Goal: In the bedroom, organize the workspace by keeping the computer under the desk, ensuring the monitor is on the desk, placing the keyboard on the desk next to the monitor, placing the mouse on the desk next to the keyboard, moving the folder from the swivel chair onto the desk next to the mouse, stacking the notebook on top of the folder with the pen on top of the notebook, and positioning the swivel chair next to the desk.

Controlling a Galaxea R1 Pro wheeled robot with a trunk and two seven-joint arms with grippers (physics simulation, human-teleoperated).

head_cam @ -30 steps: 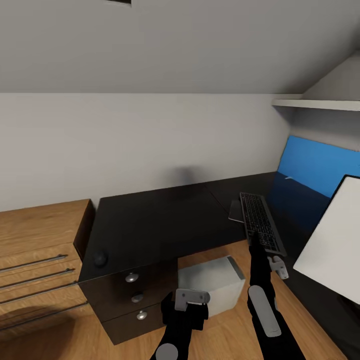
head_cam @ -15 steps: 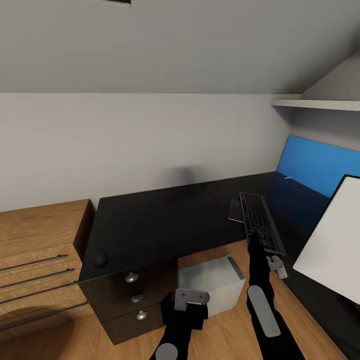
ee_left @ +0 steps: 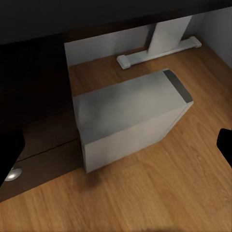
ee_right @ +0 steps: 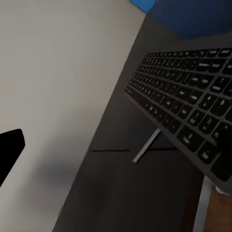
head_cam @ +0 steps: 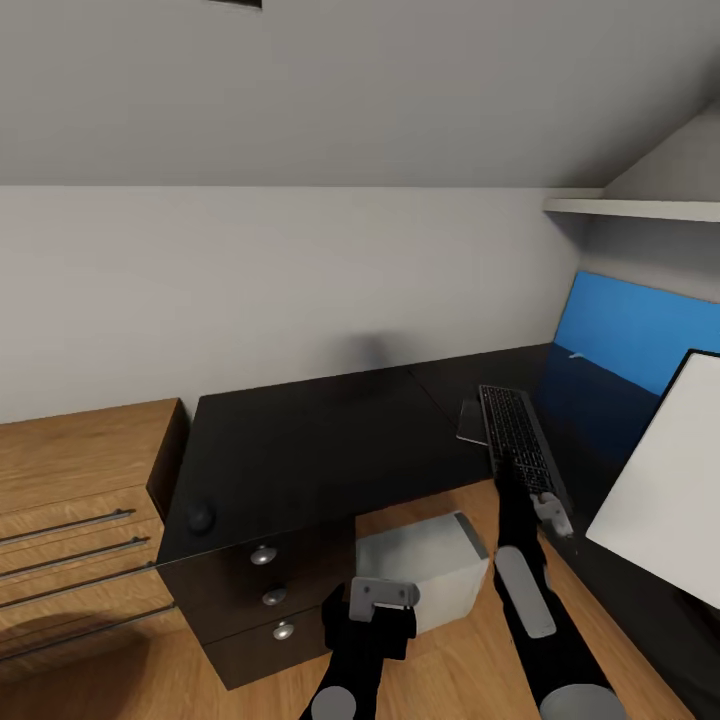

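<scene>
Two arms show low in head view. Oak dresser (head_cam: 70, 520) at far left, next the desk (head_cam: 310, 450) w/ mouse (head_cam: 201, 517) near its left front corner. Left gripper (head_cam: 380, 597), cannot tell if open, hangs over the computer (head_cam: 420, 570) on floor under desk edge. Right gripper (head_cam: 553, 514), state unclear, sits at near end of keyboard (head_cam: 520, 445). Monitor (head_cam: 665, 500) at far right.

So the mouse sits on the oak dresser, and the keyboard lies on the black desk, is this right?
Not quite. In the head view the mouse sits on the black desk, near its corner beside the oak dresser. The keyboard does lie on the desk.
</scene>
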